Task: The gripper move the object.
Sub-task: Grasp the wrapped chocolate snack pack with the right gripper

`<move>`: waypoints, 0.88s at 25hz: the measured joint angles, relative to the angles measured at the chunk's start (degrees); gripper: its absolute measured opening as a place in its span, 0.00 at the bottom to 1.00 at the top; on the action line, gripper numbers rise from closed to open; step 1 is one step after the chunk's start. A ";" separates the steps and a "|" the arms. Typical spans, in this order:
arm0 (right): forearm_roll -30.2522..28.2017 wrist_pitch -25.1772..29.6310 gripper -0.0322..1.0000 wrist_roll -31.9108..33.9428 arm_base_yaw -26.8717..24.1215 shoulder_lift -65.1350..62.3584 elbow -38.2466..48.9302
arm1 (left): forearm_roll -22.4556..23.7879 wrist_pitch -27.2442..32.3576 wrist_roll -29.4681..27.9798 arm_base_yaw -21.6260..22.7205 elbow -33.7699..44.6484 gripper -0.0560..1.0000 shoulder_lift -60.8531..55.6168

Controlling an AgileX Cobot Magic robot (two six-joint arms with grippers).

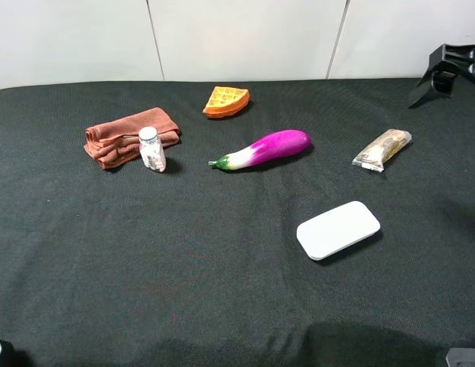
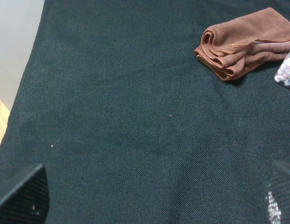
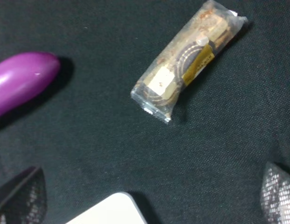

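The black-clothed table (image 1: 84,267) meets white wall panels (image 1: 245,38) behind. The left tool (image 2: 150,196) and right tool (image 3: 148,198) both gape wide.

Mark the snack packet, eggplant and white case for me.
snack packet (image 1: 382,149): exterior high view, middle of the clear wrapper.
eggplant (image 1: 269,147): exterior high view, purple body near mid-length.
white case (image 1: 338,229): exterior high view, centre of its top face.

The snack packet (image 3: 189,60), a small oblong in clear shiny wrap over tan-brown contents with a yellow band, lies flat and slantwise ahead of the right tool (image 3: 149,200). The tool's fingers stand wide apart, clear of the packet.
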 joint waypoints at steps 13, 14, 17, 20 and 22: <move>-2.68 -0.43 0.70 9.64 2.53 13.37 -2.72 | 0.05 0.00 0.00 0.00 0.00 0.96 0.00; -3.07 -1.02 0.70 10.94 3.05 14.45 -2.72 | 0.05 0.00 0.00 0.00 0.00 0.96 0.00; -3.87 -2.47 0.70 15.33 4.29 17.09 -2.72 | 0.05 0.00 0.00 0.00 0.00 0.96 0.00; -4.14 -4.03 0.70 18.01 5.33 19.06 -3.18 | 0.05 0.00 0.00 0.00 0.00 0.96 0.00; -4.14 -4.09 0.70 19.62 5.49 20.28 -4.55 | 0.05 0.00 0.00 0.00 0.00 0.96 0.00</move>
